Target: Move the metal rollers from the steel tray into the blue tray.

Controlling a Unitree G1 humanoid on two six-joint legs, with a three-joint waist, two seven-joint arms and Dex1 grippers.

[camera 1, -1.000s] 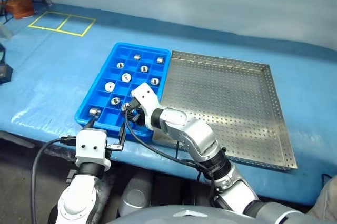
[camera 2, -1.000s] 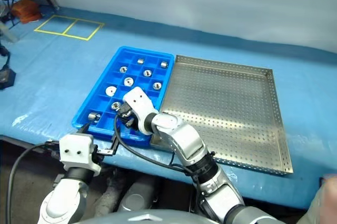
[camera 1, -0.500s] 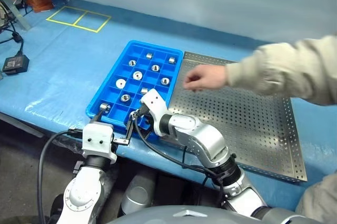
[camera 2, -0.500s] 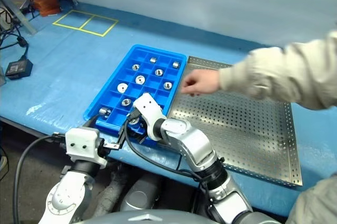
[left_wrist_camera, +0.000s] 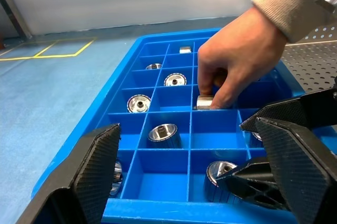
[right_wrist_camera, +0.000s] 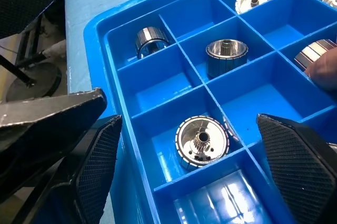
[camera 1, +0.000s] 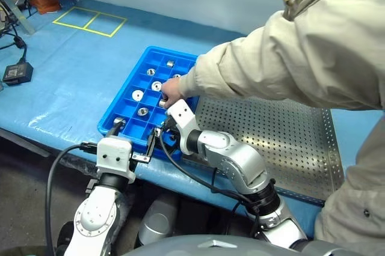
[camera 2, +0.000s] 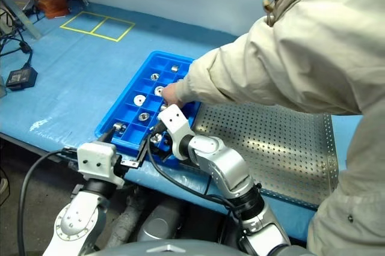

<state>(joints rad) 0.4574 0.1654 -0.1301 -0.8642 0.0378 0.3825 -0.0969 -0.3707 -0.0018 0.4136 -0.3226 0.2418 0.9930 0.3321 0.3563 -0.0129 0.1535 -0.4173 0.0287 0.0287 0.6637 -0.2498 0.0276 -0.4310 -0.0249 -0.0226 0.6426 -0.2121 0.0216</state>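
On my bench: the blue tray [camera 1: 123, 112] lies on the blue-covered table [camera 1: 60, 82], touching the steel tray [camera 1: 289, 142] on its right side. The metal rollers [left_wrist_camera: 163, 133] I can count sit singly in the blue tray's square compartments — several across the far and middle rows, one in the near left corner cell. I see none on the bare part of the steel tray's dotted floor, though a sleeve [camera 1: 289, 57] hides much of it. A person's hand [left_wrist_camera: 237, 58] reaches into the blue tray and pinches one roller [left_wrist_camera: 204, 102] lying on its side in a middle compartment. My left gripper [camera 1: 133, 142] hovers at the tray's near edge, fingers spread wide and holding nothing. My right gripper [right_wrist_camera: 184, 166] hangs over the near row — fingers also apart and empty, with a roller [right_wrist_camera: 201, 142] standing on end in the compartment just below it.
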